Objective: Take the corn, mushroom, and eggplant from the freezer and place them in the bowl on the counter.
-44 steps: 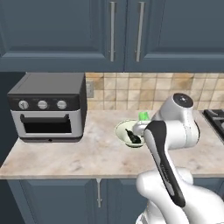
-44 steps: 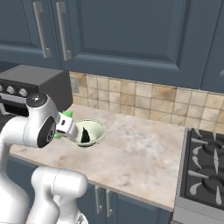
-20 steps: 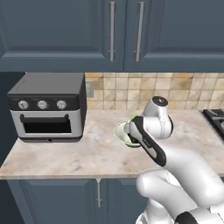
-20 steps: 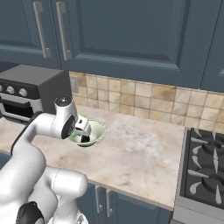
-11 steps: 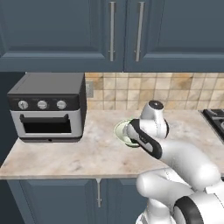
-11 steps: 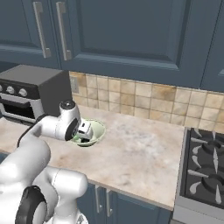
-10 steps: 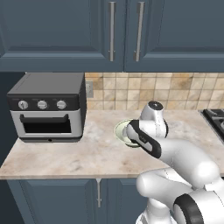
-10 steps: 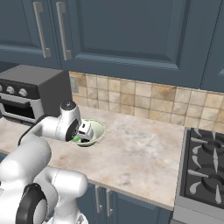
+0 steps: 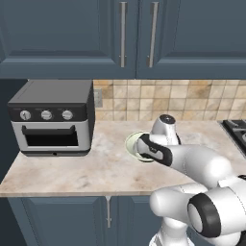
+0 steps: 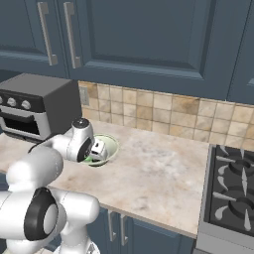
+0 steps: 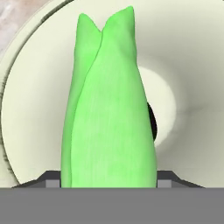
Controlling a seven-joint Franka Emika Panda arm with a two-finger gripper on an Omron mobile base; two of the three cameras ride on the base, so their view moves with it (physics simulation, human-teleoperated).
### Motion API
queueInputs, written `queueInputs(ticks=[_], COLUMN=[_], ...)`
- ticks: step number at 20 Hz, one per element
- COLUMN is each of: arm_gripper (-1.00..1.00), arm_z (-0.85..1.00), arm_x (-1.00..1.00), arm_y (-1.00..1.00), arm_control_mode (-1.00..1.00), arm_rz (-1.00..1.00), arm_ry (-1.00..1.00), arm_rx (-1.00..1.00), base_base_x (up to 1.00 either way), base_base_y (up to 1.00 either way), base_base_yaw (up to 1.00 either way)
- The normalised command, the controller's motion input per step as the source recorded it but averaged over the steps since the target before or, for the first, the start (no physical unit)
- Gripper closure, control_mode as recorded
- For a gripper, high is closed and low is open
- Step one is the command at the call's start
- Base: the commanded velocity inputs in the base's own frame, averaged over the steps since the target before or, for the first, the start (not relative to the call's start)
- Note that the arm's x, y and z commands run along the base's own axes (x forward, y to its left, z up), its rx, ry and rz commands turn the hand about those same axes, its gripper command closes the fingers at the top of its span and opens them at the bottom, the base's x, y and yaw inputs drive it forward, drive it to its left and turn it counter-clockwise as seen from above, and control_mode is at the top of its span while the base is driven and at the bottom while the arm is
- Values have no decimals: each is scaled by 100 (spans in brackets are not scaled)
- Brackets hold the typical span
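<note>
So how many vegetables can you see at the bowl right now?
2: the corn, between the gripper's fingers over the bowl, and a dark item, likely the eggplant, behind it. More, like the mushroom, may be hidden.

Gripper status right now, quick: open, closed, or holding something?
Gripper: closed on the corn, holding it over the bowl.

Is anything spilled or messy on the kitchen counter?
No, nothing stands out. The counter has no spills, and the gripper holds the corn over the bowl.
</note>
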Motion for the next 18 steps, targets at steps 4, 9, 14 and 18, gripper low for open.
queueInputs(ticks=[4, 9, 14, 18], arm_gripper=[-100, -100, -100, -100], arm_z=[-12, -1, 8, 21], arm_x=[16, 4, -5, -18], arm_y=[0, 0, 0, 0], arm_control_mode=[-100, -100, -100, -100], arm_rz=[0, 0, 0, 0], arm_ry=[0, -1, -4, -13], arm_rx=[0, 0, 0, 0], base_base_x=[0, 0, 0, 0], base_base_y=[0, 0, 0, 0], base_base_yaw=[0, 0, 0, 0])
